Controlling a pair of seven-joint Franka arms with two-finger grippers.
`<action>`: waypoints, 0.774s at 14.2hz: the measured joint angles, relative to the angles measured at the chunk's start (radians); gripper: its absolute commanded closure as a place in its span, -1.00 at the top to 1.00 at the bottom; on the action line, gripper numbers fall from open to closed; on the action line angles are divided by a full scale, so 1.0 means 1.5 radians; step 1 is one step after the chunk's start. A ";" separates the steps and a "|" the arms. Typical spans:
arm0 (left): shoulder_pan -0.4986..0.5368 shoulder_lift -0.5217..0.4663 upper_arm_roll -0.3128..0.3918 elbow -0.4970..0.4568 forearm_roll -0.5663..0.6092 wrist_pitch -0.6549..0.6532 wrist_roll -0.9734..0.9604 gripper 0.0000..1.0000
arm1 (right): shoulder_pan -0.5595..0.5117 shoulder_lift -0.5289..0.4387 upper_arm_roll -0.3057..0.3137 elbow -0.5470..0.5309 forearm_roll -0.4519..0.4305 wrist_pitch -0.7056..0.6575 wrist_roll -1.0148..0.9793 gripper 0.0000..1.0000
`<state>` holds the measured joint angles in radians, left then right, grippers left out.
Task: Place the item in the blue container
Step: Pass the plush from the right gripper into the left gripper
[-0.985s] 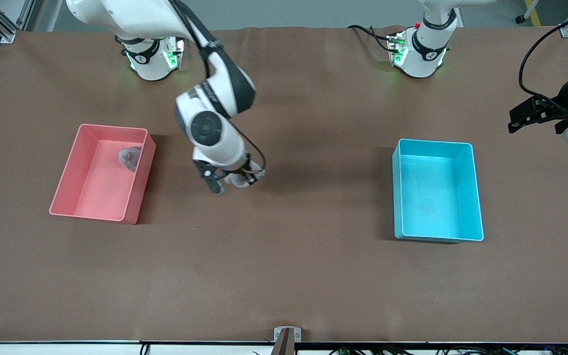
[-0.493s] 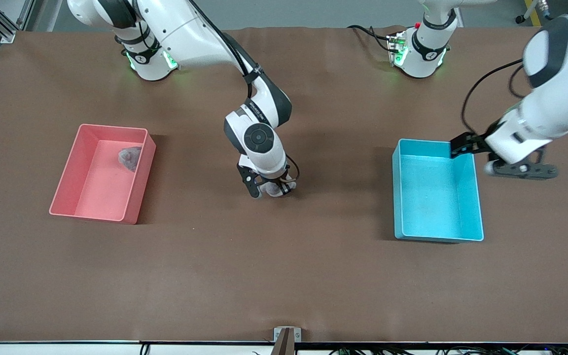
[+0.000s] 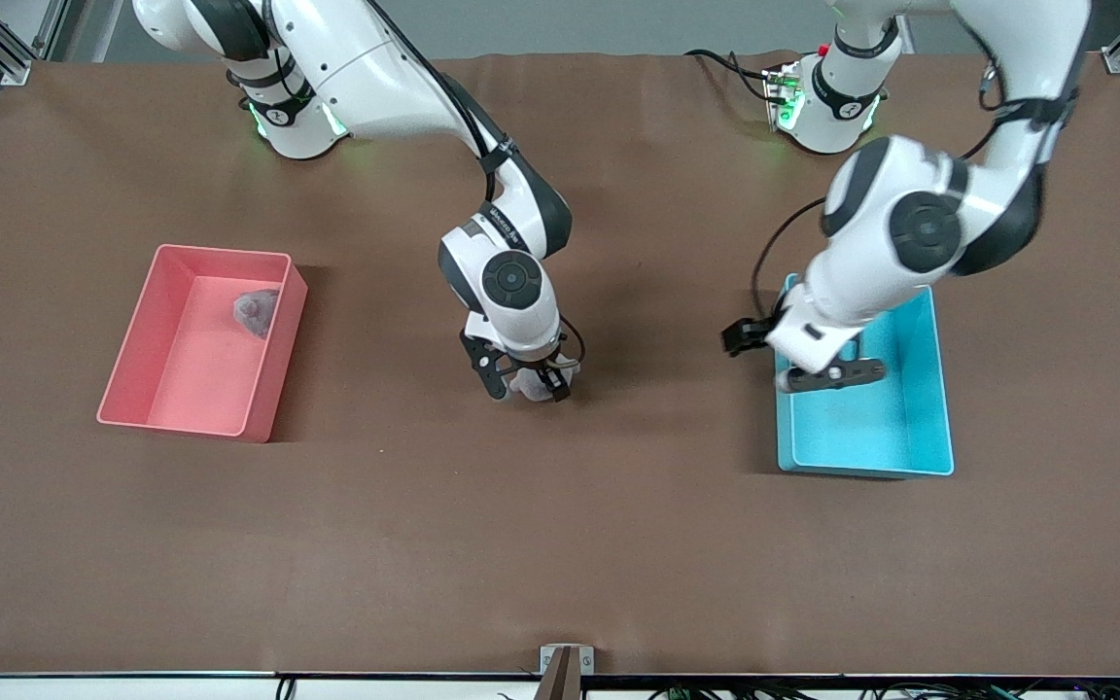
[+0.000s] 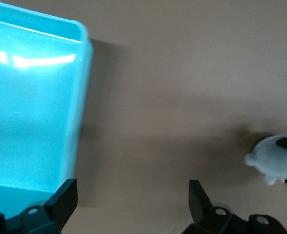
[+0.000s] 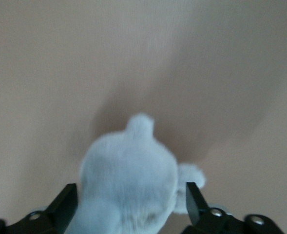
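A small white plush toy rests at the middle of the table between the fingers of my right gripper. That gripper is open, its fingers standing wide on either side of the toy. The blue container is a cyan bin toward the left arm's end. My left gripper hangs open and empty over the bin's wall that faces the toy. The left wrist view also shows the plush toy across bare table.
A pink bin sits toward the right arm's end with a small grey lump inside it. Brown table surface stretches between the two bins and toward the front camera.
My right gripper brought the plush toy from beside the pink bin to mid-table and settled. The left arm swung in from the table's end to over the blue container.
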<state>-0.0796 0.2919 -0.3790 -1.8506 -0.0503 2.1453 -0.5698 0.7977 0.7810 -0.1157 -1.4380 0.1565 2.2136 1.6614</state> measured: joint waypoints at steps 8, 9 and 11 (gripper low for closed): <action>-0.177 0.231 0.007 0.185 0.004 0.125 -0.349 1.00 | -0.161 -0.188 -0.012 -0.076 -0.005 -0.206 -0.370 1.00; -0.202 0.262 0.016 0.216 0.008 0.138 -0.380 1.00 | -0.190 -0.220 -0.013 -0.115 -0.005 -0.206 -0.427 1.00; -0.256 0.308 0.049 0.261 0.010 0.156 -0.419 1.00 | -0.259 -0.284 -0.014 -0.200 -0.006 -0.205 -0.536 1.00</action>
<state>-0.4628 0.7547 -0.3052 -1.4594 -0.0348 2.3787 -1.1982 0.4094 0.3552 -0.1372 -1.7377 0.1480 1.9064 0.8578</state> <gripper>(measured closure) 0.000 0.000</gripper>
